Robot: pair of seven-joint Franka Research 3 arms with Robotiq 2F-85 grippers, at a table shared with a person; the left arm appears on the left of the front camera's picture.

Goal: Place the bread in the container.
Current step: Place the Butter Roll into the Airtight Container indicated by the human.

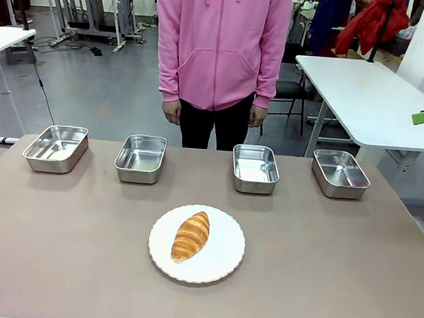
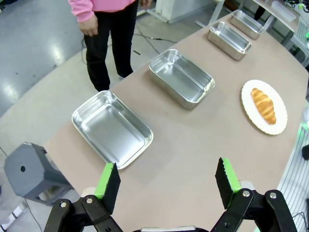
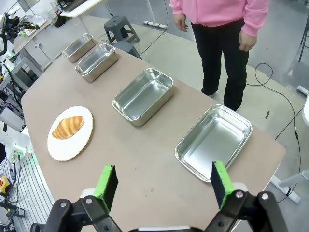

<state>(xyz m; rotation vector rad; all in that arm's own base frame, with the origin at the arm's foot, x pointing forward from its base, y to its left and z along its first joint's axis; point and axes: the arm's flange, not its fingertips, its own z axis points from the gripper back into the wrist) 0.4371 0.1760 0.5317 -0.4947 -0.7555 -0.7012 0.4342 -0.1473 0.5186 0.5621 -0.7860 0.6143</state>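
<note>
The left gripper point(image 2: 167, 183) hangs above the left end of the brown table point(image 2: 193, 145), its jaws spread wide and nothing between the green pads. Just beyond its fingers lies the leftmost container point(image 2: 112, 129), a shallow steel tray, empty. The right gripper point(image 3: 164, 186) is likewise wide open and holds nothing, above the table's right end, with the rightmost container point(image 3: 215, 142) just past its fingers, also empty. Between those two end trays sit the second container point(image 1: 141, 158) and the third container point(image 1: 255, 168), both empty. The four alike form a row along the far side of the table, each apart from its neighbour. Nearer the robot than the row, around the middle of the table, sits a round white plate point(image 1: 224, 251). The bread point(image 1: 190, 235), a golden ridged croissant, lies on it, set on the diagonal. A person in a pink hoodie point(image 1: 220, 43) stands behind the far edge, arms down, both hands point(image 1: 172, 112) hanging clear of the table.
</note>
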